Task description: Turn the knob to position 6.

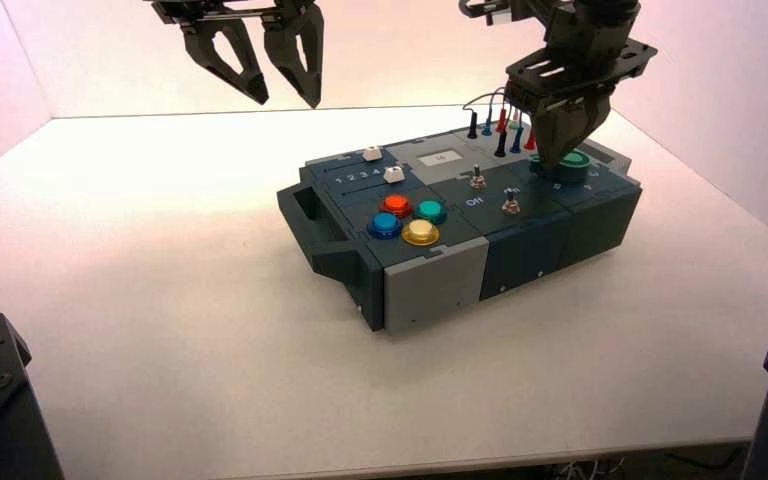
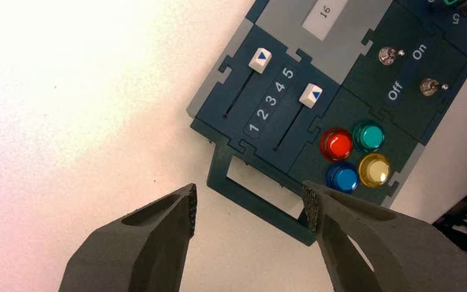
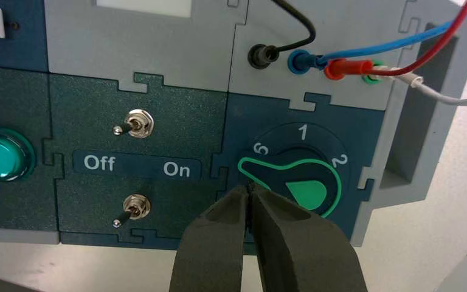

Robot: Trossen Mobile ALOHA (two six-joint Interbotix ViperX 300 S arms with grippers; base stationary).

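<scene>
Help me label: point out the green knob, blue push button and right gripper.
Green knob (image 3: pixel 307 193), right wrist view: green patch on top.
Blue push button (image 2: pixel 345 179), left wrist view: cap's middle.
Right gripper (image 3: pixel 248 187), right wrist view: between fingertips, by knob.

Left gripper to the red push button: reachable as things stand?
Probably yes. The left gripper hangs open off the box's left end, and nothing covers the red push button. The right gripper, shut, is well aside, at the green-topped knob on the box's right end.

Knob right of toggle switches
</scene>
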